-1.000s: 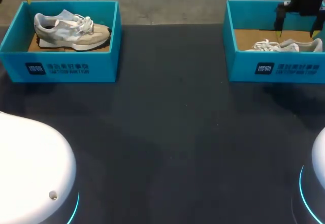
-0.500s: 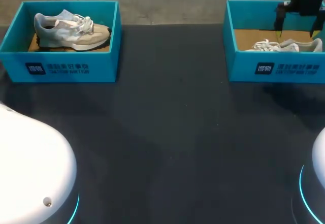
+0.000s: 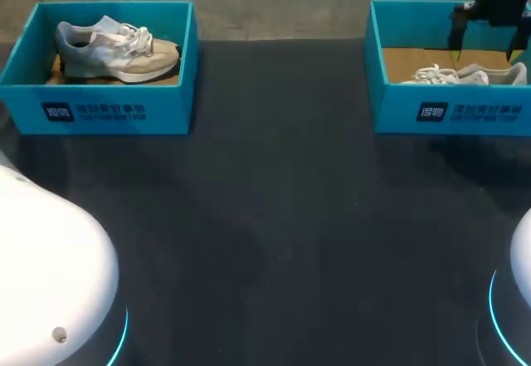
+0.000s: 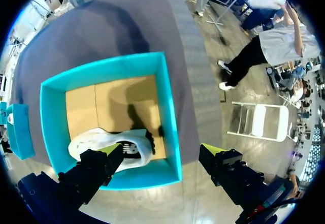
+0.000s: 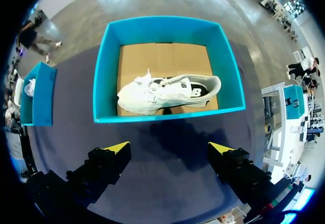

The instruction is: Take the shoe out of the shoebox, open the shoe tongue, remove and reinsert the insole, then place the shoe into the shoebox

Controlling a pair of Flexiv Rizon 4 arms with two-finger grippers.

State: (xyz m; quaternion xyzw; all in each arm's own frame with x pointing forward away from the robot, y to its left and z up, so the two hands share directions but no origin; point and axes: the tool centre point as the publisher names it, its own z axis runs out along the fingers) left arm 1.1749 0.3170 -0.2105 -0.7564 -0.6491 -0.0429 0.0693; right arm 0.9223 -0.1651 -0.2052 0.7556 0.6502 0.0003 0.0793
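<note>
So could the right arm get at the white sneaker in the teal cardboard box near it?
Probably yes: the right gripper hangs open above the lidless teal cardboard box, and the white sneaker lies uncovered, nothing between.

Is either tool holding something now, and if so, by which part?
Nothing is held. The left tool and the right tool both stand open and empty.

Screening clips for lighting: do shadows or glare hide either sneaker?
Head view: no glare; the white-and-beige sneaker in the left turquoise cardboard shoebox shaded over its heel half. Left wrist view: a shadow falls on the box's floor beside the sneaker; a finger of the left gripper covers part of it. Right wrist view: shadow only on the dark table beside the right shoebox; its white sneaker clear.
</note>
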